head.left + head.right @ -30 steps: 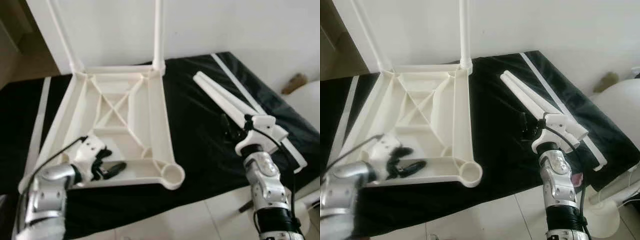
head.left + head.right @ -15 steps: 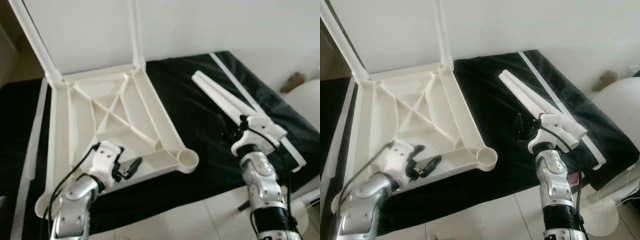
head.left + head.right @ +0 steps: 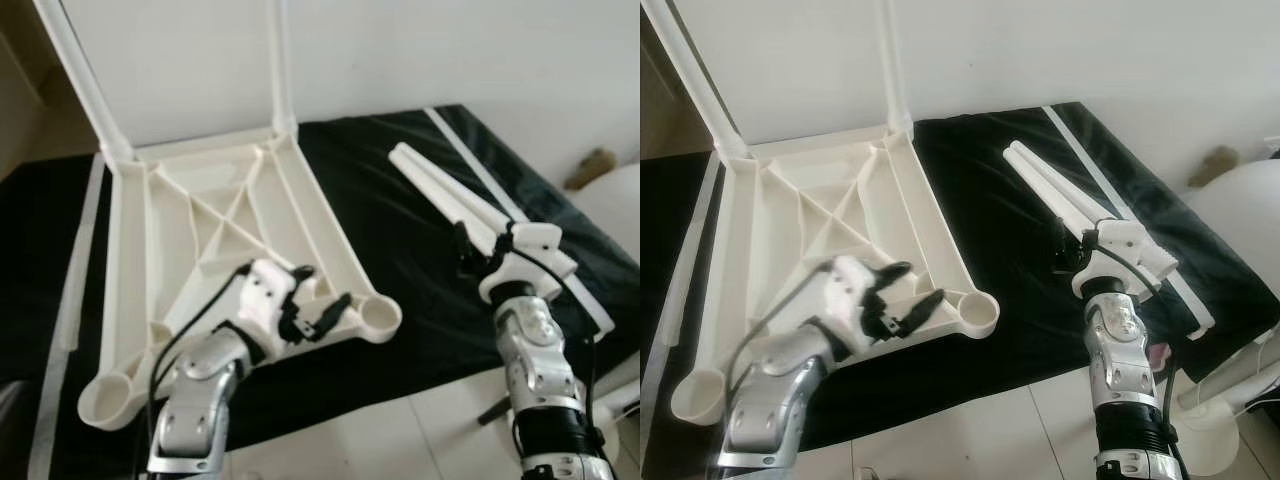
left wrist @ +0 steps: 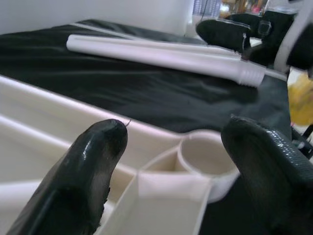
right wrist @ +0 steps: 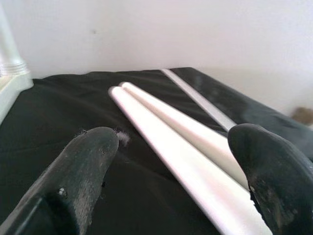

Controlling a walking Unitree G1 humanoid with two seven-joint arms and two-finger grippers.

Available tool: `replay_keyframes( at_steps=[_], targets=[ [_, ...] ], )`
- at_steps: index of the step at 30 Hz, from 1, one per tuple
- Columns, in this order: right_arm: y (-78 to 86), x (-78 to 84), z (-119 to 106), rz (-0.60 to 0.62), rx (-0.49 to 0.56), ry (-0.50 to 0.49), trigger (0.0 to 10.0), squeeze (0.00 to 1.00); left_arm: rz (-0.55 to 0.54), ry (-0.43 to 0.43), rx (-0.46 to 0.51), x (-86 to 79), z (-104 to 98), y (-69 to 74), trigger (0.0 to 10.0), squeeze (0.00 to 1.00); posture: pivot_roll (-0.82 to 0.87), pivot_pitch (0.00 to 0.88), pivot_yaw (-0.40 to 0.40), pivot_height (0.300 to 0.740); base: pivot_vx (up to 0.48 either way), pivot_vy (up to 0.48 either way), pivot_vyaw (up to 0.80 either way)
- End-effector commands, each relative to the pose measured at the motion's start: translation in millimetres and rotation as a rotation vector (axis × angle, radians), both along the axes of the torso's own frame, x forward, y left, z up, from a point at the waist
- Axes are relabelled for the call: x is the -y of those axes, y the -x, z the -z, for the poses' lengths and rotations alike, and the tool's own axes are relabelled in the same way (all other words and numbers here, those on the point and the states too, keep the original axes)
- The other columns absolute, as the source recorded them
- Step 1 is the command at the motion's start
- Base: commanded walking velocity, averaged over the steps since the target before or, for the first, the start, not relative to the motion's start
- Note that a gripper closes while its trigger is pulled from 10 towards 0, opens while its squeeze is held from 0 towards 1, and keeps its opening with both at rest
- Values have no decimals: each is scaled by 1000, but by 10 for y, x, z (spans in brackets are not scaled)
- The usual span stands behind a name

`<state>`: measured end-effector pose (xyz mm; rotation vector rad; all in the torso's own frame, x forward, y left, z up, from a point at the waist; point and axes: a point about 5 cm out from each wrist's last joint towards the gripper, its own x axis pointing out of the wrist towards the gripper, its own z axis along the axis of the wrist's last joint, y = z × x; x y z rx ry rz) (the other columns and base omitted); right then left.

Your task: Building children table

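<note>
Hovering over the inverted tabletop's [image 3: 215,225] near rail, the left gripper [image 3: 318,300] was spread wide, grasping nothing; at three o'clock, the right gripper [image 3: 468,250] gaped beside two loose legs [image 3: 450,195].

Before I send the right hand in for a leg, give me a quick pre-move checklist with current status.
1. Right hand open: ok, its fingers stand wide apart.
2. Right hand lined up on the loose legs: ok, both legs lie on the black cloth between and ahead of the fingers; nothing gripped.
3. Left hand free of the tabletop: cannot tell; it is open over the near rail, contact unclear.
4. Near corner socket ready for a leg: ok, it looks empty.
5. Two far legs seated: ok, both stand upright at the far corners.
6. Other near socket empty: ok.
</note>
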<state>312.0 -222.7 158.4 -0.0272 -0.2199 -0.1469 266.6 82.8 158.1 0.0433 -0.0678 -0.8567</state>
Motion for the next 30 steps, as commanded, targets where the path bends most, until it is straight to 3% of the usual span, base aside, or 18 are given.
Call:
replay_keyframes(
  at_steps=[1, 8, 14, 26, 30],
  targets=[
    [-7, 57, -8, 66, -21, 9, 10000, 0, -72, 52, 17, 54, -54, -138, 10000, 0, -7, 41, 0, 740, 0, 0, 0],
    [27, 198, -17, 163, -53, 18, 10000, 0, -64, 10, 97, 118, -140, -306, 10000, 0, -37, 42, 9, 740, 0, 0, 0],
    [163, 361, 60, 244, -97, 9, 10000, 0, 33, -77, 120, 62, -66, -267, 10000, 0, -52, 44, 19, 740, 0, 0, 0],
    [341, 447, 334, 238, -259, -20, 10000, 0, -5, 65, 116, 250, -236, -322, 10000, 0, -69, 63, 30, 740, 0, 0, 0],
    [331, 450, 361, 190, -284, -11, 10000, 0, 2, 70, 121, 292, -257, -326, 10000, 0, -69, 66, 31, 740, 0, 0, 0]
  ],
)
